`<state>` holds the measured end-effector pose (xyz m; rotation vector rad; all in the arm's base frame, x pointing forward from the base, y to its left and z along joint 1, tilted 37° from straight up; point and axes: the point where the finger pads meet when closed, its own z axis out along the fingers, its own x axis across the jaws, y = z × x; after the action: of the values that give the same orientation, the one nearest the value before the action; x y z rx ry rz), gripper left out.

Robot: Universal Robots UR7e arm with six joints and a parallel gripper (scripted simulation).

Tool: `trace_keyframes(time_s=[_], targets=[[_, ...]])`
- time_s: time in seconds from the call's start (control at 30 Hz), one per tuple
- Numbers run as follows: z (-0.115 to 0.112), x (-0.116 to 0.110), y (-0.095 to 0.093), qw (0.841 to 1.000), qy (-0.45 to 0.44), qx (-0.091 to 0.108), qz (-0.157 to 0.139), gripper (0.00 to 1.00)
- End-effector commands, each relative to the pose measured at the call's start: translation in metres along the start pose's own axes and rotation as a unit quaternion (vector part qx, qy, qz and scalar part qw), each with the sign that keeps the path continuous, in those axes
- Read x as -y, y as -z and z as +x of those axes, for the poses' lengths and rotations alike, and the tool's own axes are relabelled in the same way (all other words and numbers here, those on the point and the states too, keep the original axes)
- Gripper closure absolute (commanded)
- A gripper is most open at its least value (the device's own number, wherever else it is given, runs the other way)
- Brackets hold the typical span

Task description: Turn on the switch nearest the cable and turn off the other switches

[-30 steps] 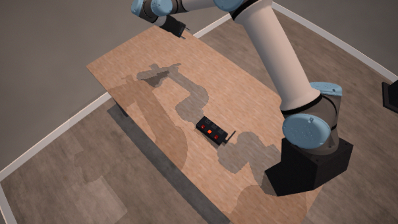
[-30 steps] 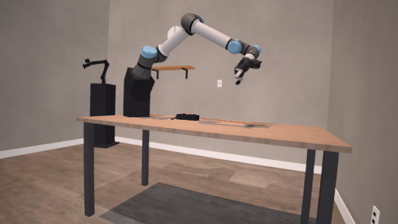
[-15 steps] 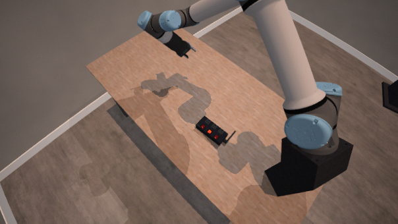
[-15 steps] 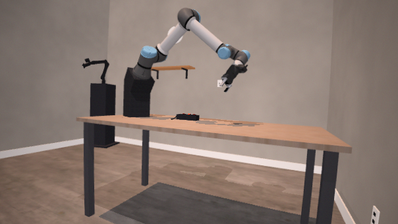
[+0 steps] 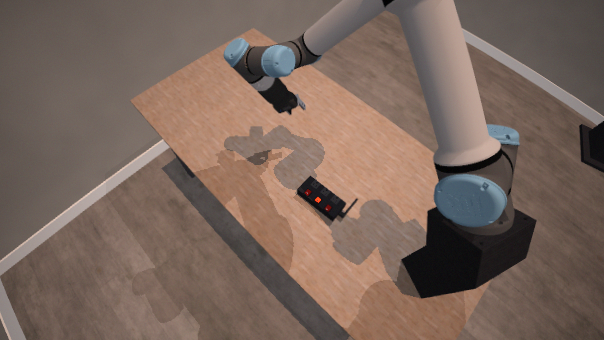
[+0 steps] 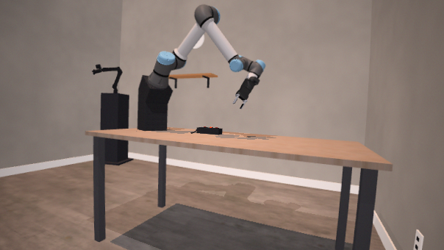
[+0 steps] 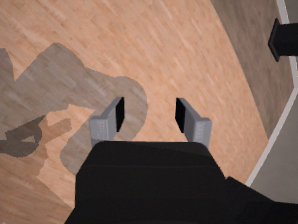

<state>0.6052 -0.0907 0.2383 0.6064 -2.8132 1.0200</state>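
A black power strip (image 5: 321, 197) (image 6: 209, 130) lies flat on the wooden table (image 5: 200, 100) (image 6: 294, 147) (image 7: 100, 16), right way up, with its short cable (image 5: 350, 206) pointing toward the robot base. Its three switches show red, and the middle switch (image 5: 318, 199) glows brightest. My gripper (image 5: 294, 107) (image 6: 238, 104) (image 7: 150, 107) is open and empty. It hangs high above the table, beyond the strip's end farthest from the cable. The strip is not in the wrist view, which shows only bare table and arm shadow between the fingers.
The robot base (image 5: 470, 250) stands on the table's corner beside the cable end. A black pedestal with a small camera arm (image 6: 115, 125) stands behind the table. A wall shelf (image 6: 192, 76) hangs behind the arm. A dark shadow (image 6: 220, 228) lies under the table.
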Motion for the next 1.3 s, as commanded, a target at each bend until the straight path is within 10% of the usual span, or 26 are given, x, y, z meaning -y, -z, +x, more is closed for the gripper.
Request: trace_keyframes(time_s=[0.0, 1.27], targets=[[0.002, -0.034, -0.014, 0.998, -0.056, 0.035, -0.004, 0.00], [0.009, -0.224, -0.098, 0.921, -0.344, 0.169, -0.066, 0.00]])
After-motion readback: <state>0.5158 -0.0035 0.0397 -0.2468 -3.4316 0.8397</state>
